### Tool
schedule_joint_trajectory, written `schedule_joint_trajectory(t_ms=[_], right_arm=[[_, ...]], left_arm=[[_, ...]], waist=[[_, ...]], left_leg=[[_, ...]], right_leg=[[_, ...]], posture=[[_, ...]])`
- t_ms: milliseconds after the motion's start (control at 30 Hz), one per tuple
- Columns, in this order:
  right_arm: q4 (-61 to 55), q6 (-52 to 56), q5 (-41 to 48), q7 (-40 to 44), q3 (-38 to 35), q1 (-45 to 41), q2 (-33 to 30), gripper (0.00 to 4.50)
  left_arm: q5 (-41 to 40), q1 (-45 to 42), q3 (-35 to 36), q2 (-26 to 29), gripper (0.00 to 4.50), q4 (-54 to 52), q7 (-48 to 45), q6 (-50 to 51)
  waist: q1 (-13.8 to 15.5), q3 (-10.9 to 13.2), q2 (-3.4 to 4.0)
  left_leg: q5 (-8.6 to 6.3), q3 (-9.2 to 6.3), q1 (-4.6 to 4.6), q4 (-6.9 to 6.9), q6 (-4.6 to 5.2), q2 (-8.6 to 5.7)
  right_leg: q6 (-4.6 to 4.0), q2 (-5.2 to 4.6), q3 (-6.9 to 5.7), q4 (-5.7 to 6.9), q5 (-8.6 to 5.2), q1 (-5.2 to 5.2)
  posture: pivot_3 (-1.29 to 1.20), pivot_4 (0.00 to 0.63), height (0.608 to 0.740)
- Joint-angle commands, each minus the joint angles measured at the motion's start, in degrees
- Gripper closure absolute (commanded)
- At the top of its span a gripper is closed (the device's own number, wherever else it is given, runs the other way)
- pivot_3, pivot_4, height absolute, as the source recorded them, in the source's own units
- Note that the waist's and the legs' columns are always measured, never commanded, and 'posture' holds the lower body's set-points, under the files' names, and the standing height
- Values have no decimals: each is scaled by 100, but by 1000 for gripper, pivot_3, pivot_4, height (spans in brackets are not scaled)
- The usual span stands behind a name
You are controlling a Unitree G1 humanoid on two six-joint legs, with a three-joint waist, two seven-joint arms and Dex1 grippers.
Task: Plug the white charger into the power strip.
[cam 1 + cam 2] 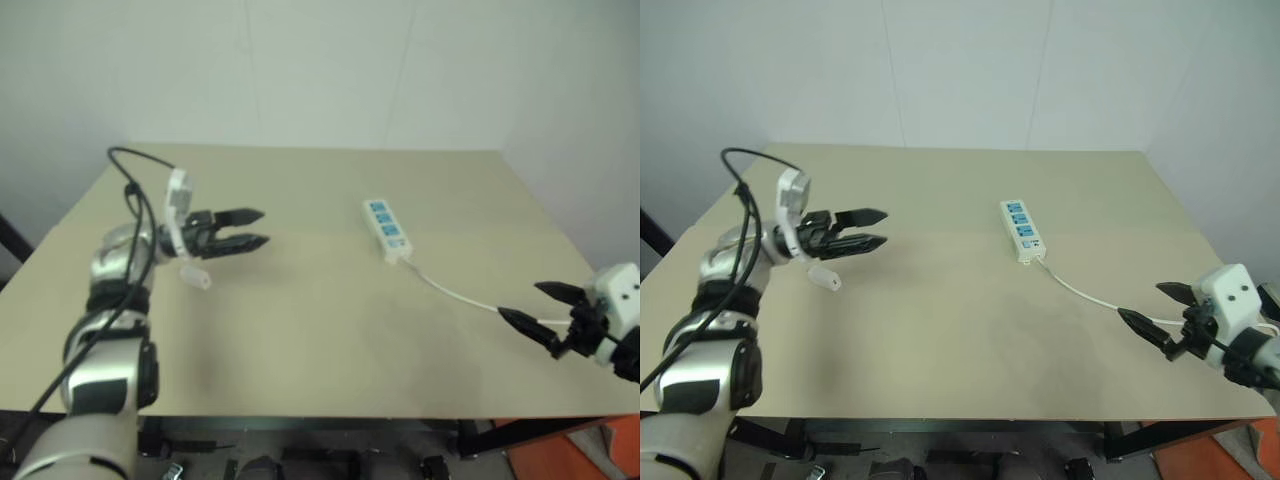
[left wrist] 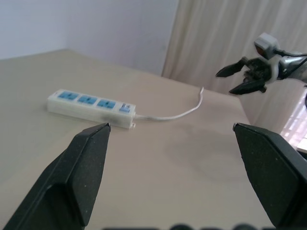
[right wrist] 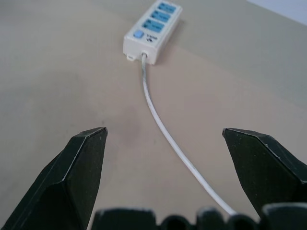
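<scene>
The power strip [image 1: 387,229] lies flat on the table [image 1: 300,330], a little right of centre and in the upper half of the head view, its three blue sockets in a row running away from the robot. No plug sits in any of the sockets. Its thin white cord [image 1: 455,293] leaves the near end and curves toward the lower right of the frame, passing under the right gripper [image 1: 540,307].

That right gripper hangs over the table's right edge at the lower right, fingers spread wide with nothing between them; the strip is well apart from it, up and to the left, with the cord running on the table beneath the gap between the fingers. The left gripper [image 1: 252,228] is at the left of the frame, raised above the table and pointing toward the strip, its two fingers also parted and empty. A good stretch of bare tabletop separates it from the strip.

The table is a plain beige board. Behind it stands a pale wall [image 1: 320,70], and the left wrist view shows a light curtain [image 2: 216,38] past the table's far edge.
</scene>
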Motion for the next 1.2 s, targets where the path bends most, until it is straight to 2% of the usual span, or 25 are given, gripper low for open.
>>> schedule_joint_trajectory(t_ms=[33, 167, 467, 700, 867, 1033, 1200], right_arm=[[9, -68, 156, 442, -226, 52, -339, 0], [220, -317, -38, 661, -15, -39, -502, 0], [635, -374, -132, 525, 354, -500, -461, 0], [656, -420, -191, 385, 537, -641, -350, 0], [763, -416, -243, -41, 985, -1208, 144, 0], [2206, -742, -971, -459, 2091, -2501, 747, 0], [4370, -1493, -1690, -439, 2943, -4061, 1198, 0]], left_arm=[[-431, 404, 230, 198, 25, -1186, 306, 499], [-812, 1048, 431, 444, 25, -2156, 621, 1022], [-1325, 1578, 469, 721, 25, -2915, 882, 1456], [-1445, 1729, 453, 763, 25, -3021, 1010, 1454], [-1403, 1664, 411, 746, 25, -2880, 1047, 1391], [-1453, 1769, 395, 749, 25, -3016, 1088, 1418], [-1484, 1896, 449, 794, 25, -3166, 1217, 1410]], waist=[[17, 0, 0], [45, 0, -1], [86, 0, 0], [120, 0, 0], [84, 0, 0], [8, 1, -2], [-43, 4, 2]], left_leg=[[1, 1, 0, 1, -1, 0], [1, -1, 2, 3, -3, 5], [1, 3, 6, 1, -2, 2], [1, 5, 6, 1, -3, 1], [1, 5, 9, 1, -3, 2], [1, 7, 13, -1, -3, 0], [1, 11, 9, -7, -2, 0]], right_leg=[[4, 1, 0, 1, -2, 1], [13, 4, -2, -2, -6, 4], [12, 3, -1, -3, -7, 4], [11, 3, 0, -3, -7, 4], [11, 5, 2, -2, -7, 5], [7, 5, 6, -2, -5, 6], [-27, 6, 12, -3, 16, -4]], posture=[[0, 150, 740], [0, 150, 740], [0, 150, 740], [0, 150, 740], [0, 150, 740], [0, 150, 740], [0, 150, 740]])
